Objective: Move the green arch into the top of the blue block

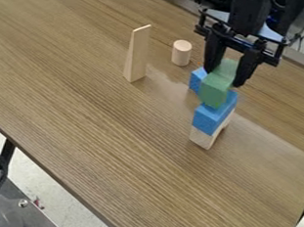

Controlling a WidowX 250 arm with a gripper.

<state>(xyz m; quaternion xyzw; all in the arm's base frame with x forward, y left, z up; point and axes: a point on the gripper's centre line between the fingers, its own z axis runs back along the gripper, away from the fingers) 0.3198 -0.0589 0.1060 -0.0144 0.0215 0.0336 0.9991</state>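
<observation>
Two black fingers close on the green arch (216, 88), and that's your gripper (223, 78) hanging down at the upper right of the table (113, 147)! You've got the arch right above the lower blue block (210, 119), though you can't tell whether they touch. Under that blue block, look, a pale wooden block (202, 138) sits on the tabletop. Just beside the arch, partly hidden behind it, you have another blue block (196, 80). Over to the left, your pale wedge (138, 55) stands upright, narrow end up, with the wooden cylinder (181, 54) upright between it and your gripper.
</observation>
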